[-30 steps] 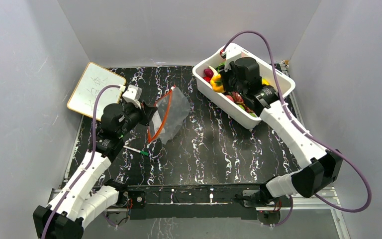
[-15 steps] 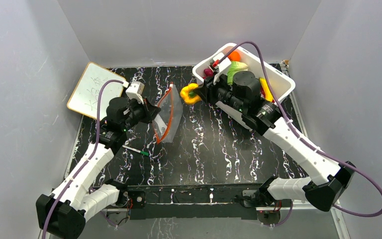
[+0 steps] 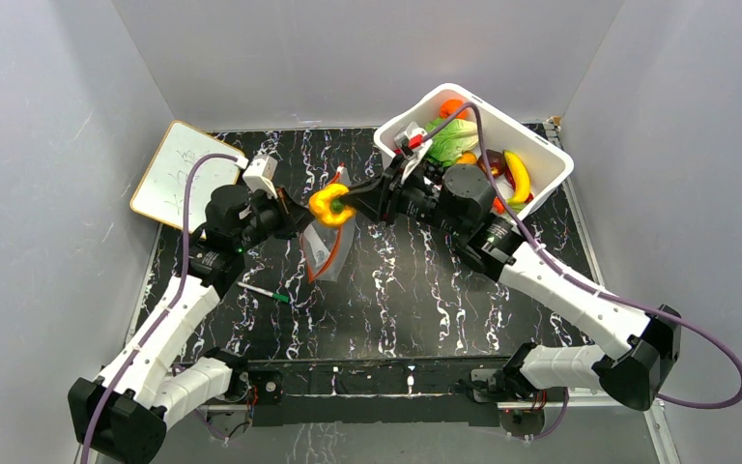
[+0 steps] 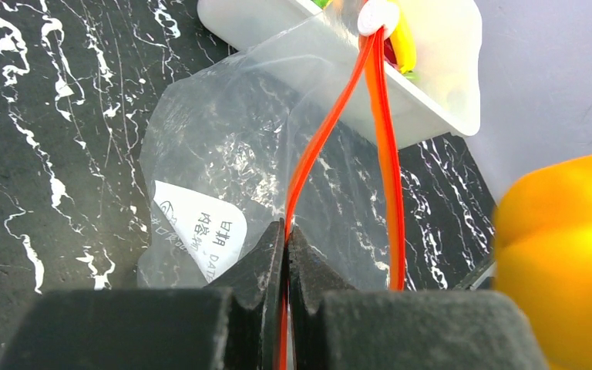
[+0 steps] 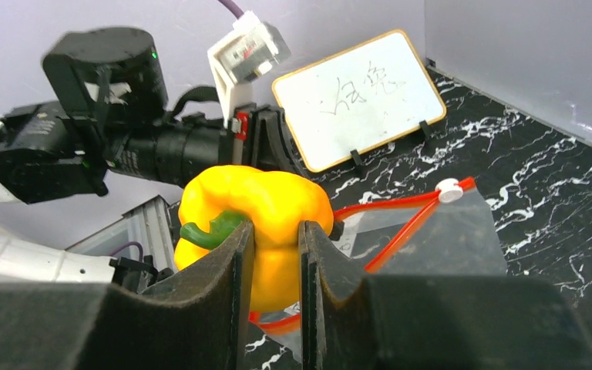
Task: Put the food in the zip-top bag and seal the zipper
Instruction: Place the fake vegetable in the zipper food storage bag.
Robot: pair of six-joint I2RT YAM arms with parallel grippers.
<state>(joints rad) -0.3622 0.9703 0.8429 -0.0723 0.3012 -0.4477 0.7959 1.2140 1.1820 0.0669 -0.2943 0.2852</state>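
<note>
Left arm, right arm: white link shells, black joint housings, black jaws. Purple cable loops along each. White camera box on left wrist; green indicator light.

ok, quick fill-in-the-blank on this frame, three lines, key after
1. The right fingers hold a ____ pepper.
2. The left fingers pinch one strip of the zipper; the other strip stands apart from it, so the zip-top bag is ____.
3. The whiteboard lies at the table's far ____ corner.

Missing words: yellow; open; left.
</note>
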